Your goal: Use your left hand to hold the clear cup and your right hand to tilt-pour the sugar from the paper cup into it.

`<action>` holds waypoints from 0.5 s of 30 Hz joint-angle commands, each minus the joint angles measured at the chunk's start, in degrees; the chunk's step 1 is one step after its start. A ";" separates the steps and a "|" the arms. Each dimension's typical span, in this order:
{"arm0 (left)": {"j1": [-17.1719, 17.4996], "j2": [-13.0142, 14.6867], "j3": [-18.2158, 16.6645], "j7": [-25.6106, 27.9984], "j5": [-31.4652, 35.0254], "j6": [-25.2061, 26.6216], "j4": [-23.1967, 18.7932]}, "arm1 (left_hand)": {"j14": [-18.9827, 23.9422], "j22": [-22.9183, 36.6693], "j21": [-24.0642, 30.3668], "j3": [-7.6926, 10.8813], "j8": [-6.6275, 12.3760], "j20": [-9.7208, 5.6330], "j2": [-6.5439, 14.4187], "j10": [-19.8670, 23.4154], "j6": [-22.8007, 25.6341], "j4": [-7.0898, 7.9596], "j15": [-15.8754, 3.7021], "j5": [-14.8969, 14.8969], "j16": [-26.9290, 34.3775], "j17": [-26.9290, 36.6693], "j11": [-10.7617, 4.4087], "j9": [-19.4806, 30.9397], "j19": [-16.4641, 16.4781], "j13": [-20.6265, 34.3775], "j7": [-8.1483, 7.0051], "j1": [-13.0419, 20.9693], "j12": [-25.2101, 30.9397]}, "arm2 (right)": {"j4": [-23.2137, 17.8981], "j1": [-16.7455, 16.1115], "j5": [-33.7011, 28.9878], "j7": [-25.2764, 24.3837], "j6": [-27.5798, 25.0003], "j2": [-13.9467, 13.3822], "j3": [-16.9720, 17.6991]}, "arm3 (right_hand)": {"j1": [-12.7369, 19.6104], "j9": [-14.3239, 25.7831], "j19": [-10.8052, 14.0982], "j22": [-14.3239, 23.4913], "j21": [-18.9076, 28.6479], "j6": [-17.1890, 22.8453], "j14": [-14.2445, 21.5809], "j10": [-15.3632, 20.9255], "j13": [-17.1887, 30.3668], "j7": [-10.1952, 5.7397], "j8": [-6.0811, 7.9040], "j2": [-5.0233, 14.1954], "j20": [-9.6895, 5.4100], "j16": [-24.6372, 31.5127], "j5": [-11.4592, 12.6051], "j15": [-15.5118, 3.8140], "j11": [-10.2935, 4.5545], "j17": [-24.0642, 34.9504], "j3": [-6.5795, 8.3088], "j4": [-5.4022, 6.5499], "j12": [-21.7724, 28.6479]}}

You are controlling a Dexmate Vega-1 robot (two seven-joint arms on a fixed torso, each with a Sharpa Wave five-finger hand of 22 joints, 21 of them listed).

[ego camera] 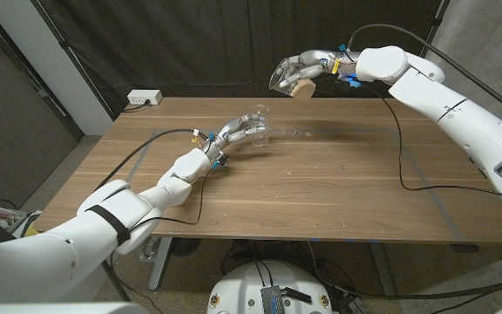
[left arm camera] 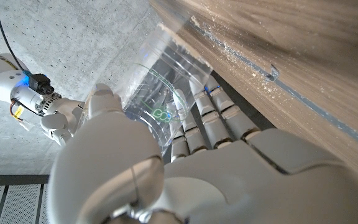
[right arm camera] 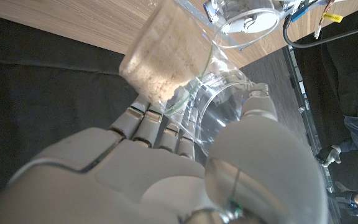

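Note:
Above the table is the clear cup (ego camera: 258, 124), gripped around its side by my left hand (ego camera: 234, 133). The left wrist view shows that cup (left arm camera: 160, 93) between the thumb and fingers of my left hand (left arm camera: 185, 174). My right hand (ego camera: 308, 63) is raised over the table's far edge, above and to the right of the clear cup. It holds a see-through cup (ego camera: 290, 80) tipped on its side, with tan sugar packed at its bottom. In the right wrist view my right hand (right arm camera: 166, 168) grips this sugar cup (right arm camera: 166, 53), and the clear cup (right arm camera: 244, 15) lies beyond it.
Scattered sugar grains (ego camera: 296, 133) lie on the wood just right of the clear cup. A white power strip (ego camera: 144, 98) sits at the table's back left corner. A black cable (ego camera: 401, 148) crosses the right side of the table. A dark curtain hangs behind.

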 commanded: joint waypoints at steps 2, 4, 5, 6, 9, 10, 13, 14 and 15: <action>-0.14 -0.09 -0.30 0.11 0.19 -0.49 0.18 | 0.51 0.24 0.61 -0.31 0.36 -0.36 0.19 0.54 0.57 -0.01 -6.58 -0.06 -0.08 0.23 -0.17 0.00 -0.02 0.04 0.13 0.41 0.42 | -1.23 1.04 -3.44 2.21 -1.39 0.53 -1.96 | 0.60 0.05 0.40 -0.06 0.04 0.66 0.69 0.54 0.18 -0.12 0.04 0.20 -0.48 -0.09 0.04 -10.29 -0.20 0.26 0.25 0.02 -0.07; -0.25 -0.13 -0.22 0.32 0.36 -0.39 0.28 | 0.57 0.24 0.63 -0.34 0.38 -0.37 0.20 0.56 0.59 0.00 -6.60 -0.07 -0.10 0.27 -0.17 -0.02 -0.03 0.02 0.03 0.43 0.42 | -1.20 1.12 -3.69 2.50 -1.32 0.66 -2.15 | 0.60 0.05 0.40 -0.07 0.04 0.65 0.71 0.54 0.20 -0.14 0.02 0.22 -0.46 -0.09 0.04 -10.29 -0.21 0.28 0.25 0.03 -0.08; -0.29 -0.17 -0.20 0.39 0.40 -0.35 0.32 | 0.60 0.24 0.63 -0.36 0.38 -0.35 0.21 0.55 0.56 0.00 -6.60 -0.08 -0.12 0.28 -0.19 -0.02 -0.03 0.01 0.11 0.44 0.42 | -1.19 1.13 -3.75 2.64 -1.35 0.73 -2.22 | 0.60 0.05 0.40 -0.08 0.04 0.65 0.73 0.50 0.20 -0.14 0.01 0.24 -0.45 -0.10 0.04 -10.29 -0.21 0.28 0.26 0.04 -0.11; -0.34 -0.20 -0.18 0.43 0.43 -0.32 0.36 | 0.58 0.24 0.63 -0.37 0.37 -0.32 0.21 0.57 0.53 0.01 -6.57 -0.09 -0.14 0.29 -0.14 -0.02 -0.06 0.01 0.11 0.45 0.42 | -1.18 1.17 -3.91 2.74 -1.34 0.79 -2.31 | 0.59 0.05 0.39 -0.08 0.03 0.70 0.75 0.57 0.21 -0.12 0.03 0.26 -0.46 -0.09 0.04 -10.30 -0.22 0.29 0.26 0.05 -0.09; -0.47 -0.31 -0.14 0.60 0.49 -0.33 0.41 | 0.71 0.24 0.66 -0.43 0.41 -0.35 0.24 0.52 0.55 0.02 -6.51 -0.11 -0.19 0.35 -0.13 -0.05 -0.06 0.03 0.12 0.50 0.43 | -1.18 1.21 -4.35 2.93 -1.35 0.90 -2.52 | 0.62 0.06 0.38 -0.12 0.02 0.85 0.78 0.66 0.21 -0.11 0.06 0.29 -0.44 -0.12 0.03 -10.30 -0.25 0.33 0.28 0.06 -0.11; -0.53 -0.32 -0.07 0.77 0.63 -0.38 0.42 | 0.71 0.24 0.65 -0.45 0.42 -0.32 0.25 0.53 0.58 0.02 -6.53 -0.11 -0.21 0.37 -0.17 -0.06 -0.10 0.04 0.18 0.52 0.44 | -1.34 1.22 -4.86 2.87 -1.39 0.86 -2.69 | 0.62 0.06 0.39 -0.13 0.02 0.94 0.80 0.68 0.22 -0.14 0.09 0.31 -0.42 -0.12 0.03 -10.31 -0.24 0.34 0.29 0.07 -0.12; -0.69 -0.45 0.05 0.82 0.72 -0.24 0.47 | 0.75 0.24 0.67 -0.48 0.42 -0.37 0.28 0.53 0.54 0.02 -6.48 -0.12 -0.25 0.41 -0.13 -0.08 -0.09 0.02 0.15 0.56 0.43 | -1.66 1.47 -6.09 3.33 -1.47 0.79 -3.24 | 0.64 0.06 0.40 -0.15 0.03 0.97 0.84 0.80 0.21 -0.11 0.08 0.36 -0.42 -0.12 0.03 -10.32 -0.25 0.38 0.31 0.09 -0.11; -0.73 -0.50 0.08 0.85 0.75 -0.15 0.50 | 0.72 0.24 0.68 -0.49 0.41 -0.34 0.31 0.62 0.51 0.02 -6.48 -0.13 -0.29 0.43 -0.17 -0.09 -0.10 0.00 0.15 0.58 0.45 | -1.86 1.60 -6.75 3.47 -1.57 0.73 -3.49 | 0.64 0.07 0.40 -0.16 0.03 0.98 0.87 0.71 0.22 -0.10 0.07 0.41 -0.42 -0.11 0.03 -10.32 -0.22 0.40 0.33 0.10 -0.16; -0.77 -0.55 0.09 0.79 0.70 -0.05 0.53 | 0.76 0.24 0.68 -0.50 0.42 -0.36 0.33 0.55 0.50 0.03 -6.52 -0.13 -0.29 0.44 -0.18 -0.09 -0.12 -0.01 0.15 0.60 0.43 | -1.93 1.72 -7.14 3.70 -1.59 0.72 -3.67 | 0.66 0.07 0.40 -0.17 0.02 0.96 0.90 0.77 0.22 -0.14 0.06 0.43 -0.42 -0.10 0.03 -10.33 -0.30 0.41 0.34 0.10 -0.15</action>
